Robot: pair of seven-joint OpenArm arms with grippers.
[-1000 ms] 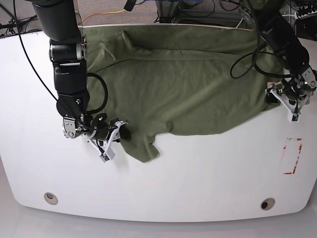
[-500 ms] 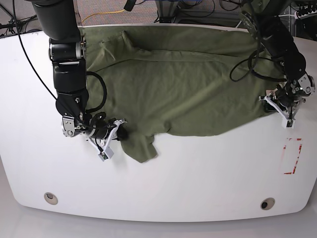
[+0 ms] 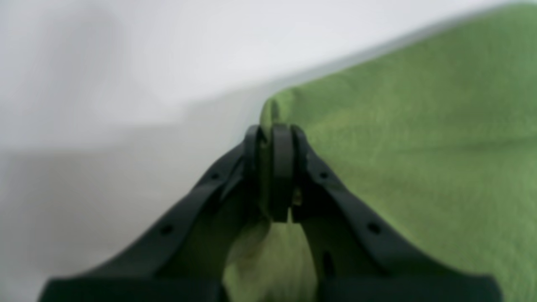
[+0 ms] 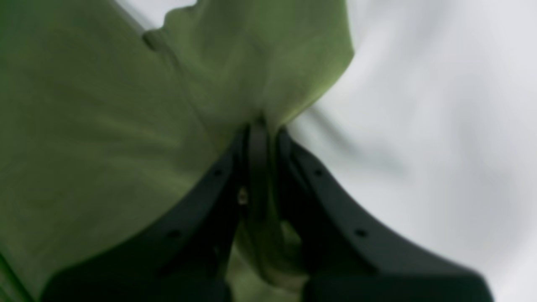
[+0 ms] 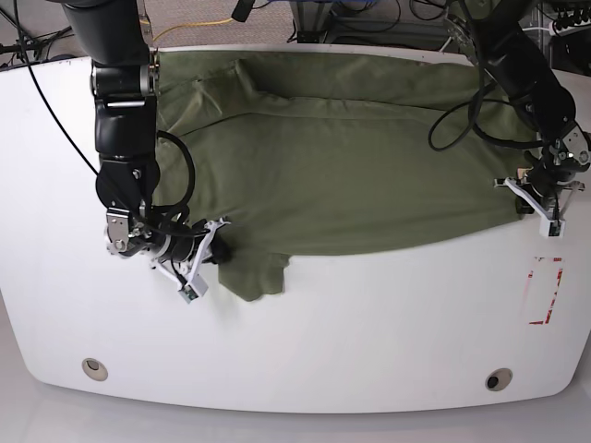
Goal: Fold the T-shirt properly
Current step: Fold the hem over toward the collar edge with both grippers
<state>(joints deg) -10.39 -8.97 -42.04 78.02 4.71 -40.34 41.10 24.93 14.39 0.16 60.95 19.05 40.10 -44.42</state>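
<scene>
The olive-green T-shirt lies spread and wrinkled across the far half of the white table. My left gripper, at the right of the base view, is shut on the shirt's right edge; the left wrist view shows its fingertips pinching green cloth. My right gripper, at the left of the base view, is shut on the shirt's lower left corner, where a flap hangs toward the front. The right wrist view shows its fingertips pinching folded cloth.
A red rectangle outline is marked on the table at the right. Two round holes sit near the front edge. Black cables loop beside my right arm. Wires and gear lie behind the table's far edge.
Both grippers closed on the cloth. The left gripper moved right, stretching the shirt's right edge and straightening its lower hem. The right gripper stayed nearly in place with the corner.
</scene>
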